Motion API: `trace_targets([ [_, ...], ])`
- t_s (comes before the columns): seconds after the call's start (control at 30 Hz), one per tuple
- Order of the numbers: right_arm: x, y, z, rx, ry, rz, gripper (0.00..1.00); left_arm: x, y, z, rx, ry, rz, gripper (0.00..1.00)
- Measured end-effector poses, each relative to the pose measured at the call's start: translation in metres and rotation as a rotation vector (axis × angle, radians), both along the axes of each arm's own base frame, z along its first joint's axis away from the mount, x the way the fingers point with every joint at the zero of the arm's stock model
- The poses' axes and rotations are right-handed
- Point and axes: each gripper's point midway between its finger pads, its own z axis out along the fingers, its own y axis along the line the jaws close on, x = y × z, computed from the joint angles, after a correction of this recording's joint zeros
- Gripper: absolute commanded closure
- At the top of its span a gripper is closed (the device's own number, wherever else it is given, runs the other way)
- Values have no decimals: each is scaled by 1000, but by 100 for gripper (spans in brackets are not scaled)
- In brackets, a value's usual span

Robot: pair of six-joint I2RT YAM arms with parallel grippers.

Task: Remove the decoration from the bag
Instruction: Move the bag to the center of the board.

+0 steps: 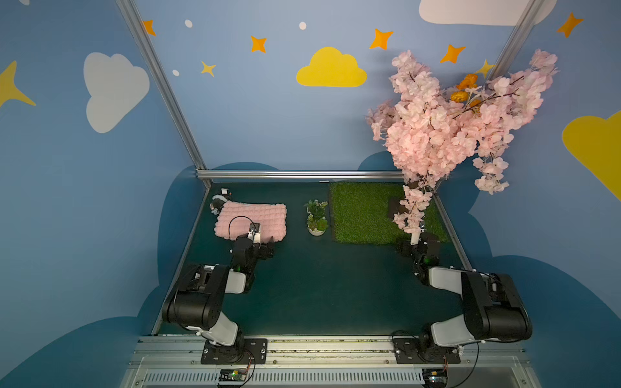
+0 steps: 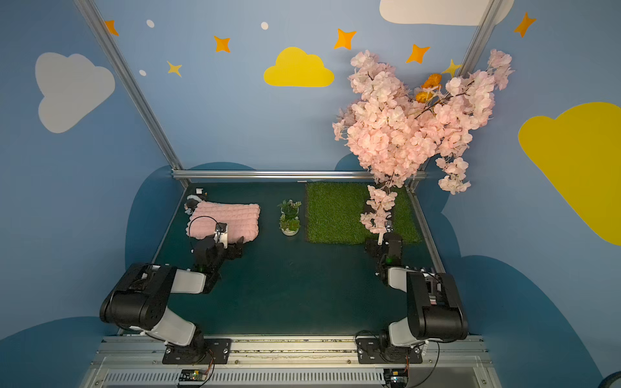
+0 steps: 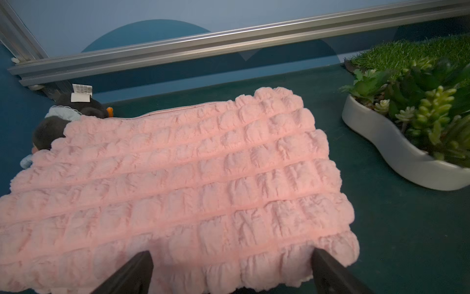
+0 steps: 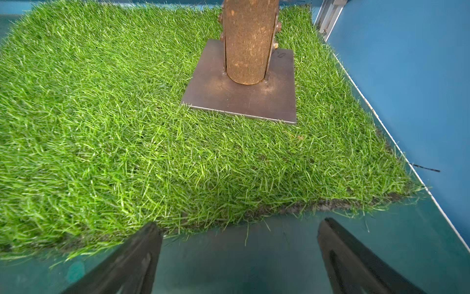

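Nearest you, the left gripper has its fingers spread wide over the near long edge of the bag. Whether they touch the fabric you cannot tell, and nothing is clamped. The right gripper is just as wide and empty, over the bare dark green table, just short of the near edge of the grass mat.

In both top views the bag lies flat on the far left part of the table, with its zip along the far long edge. A white planter of succulents stands apart to its right, between it and the mat.

Farther back, a dark plush (white label on its back) is tucked against the bag's far left corner, touching it. From these views you cannot tell where the decoration sits.

On the mat, a brown trunk stands upright on a square metal plate, and its pink blossom spreads above.
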Motion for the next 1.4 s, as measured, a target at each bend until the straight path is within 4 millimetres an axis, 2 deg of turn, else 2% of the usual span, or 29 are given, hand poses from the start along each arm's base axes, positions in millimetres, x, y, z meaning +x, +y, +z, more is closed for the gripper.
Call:
trace_targets([
  [0.33, 0, 1, 0, 6, 0, 7, 2, 1, -5, 0, -5, 7, -28, 0],
  [0.53, 2, 3, 3, 18, 4, 15, 2, -3, -14, 12, 6, -20, -85, 0],
  [0.63, 2, 7, 16, 33, 13, 29, 2, -10, -18, 44, 14, -77, -93, 0],
  [0.73, -1, 18, 47, 52, -28, 63, 2, -16, -20, 90, -2, -132, -86, 0],
  [0.83, -8, 42, 86, 73, -89, 146, 2, -21, -19, 147, -21, -198, -72, 0],
  [0.93, -21, 66, 102, 86, -95, 228, 2, -27, -16, 172, -28, -200, -76, 0],
  [1.07, -38, 92, 106, 90, -50, 336, 2, -18, -6, 170, -20, -109, -96, 0],
  [1.2, -48, 111, 112, 87, -3, 429, 2, 1, -2, 149, -15, 15, -169, 0],
  [1.4, -53, 143, 137, 71, 7, 575, 2, 36, -2, 134, -26, 119, -307, 0],
])
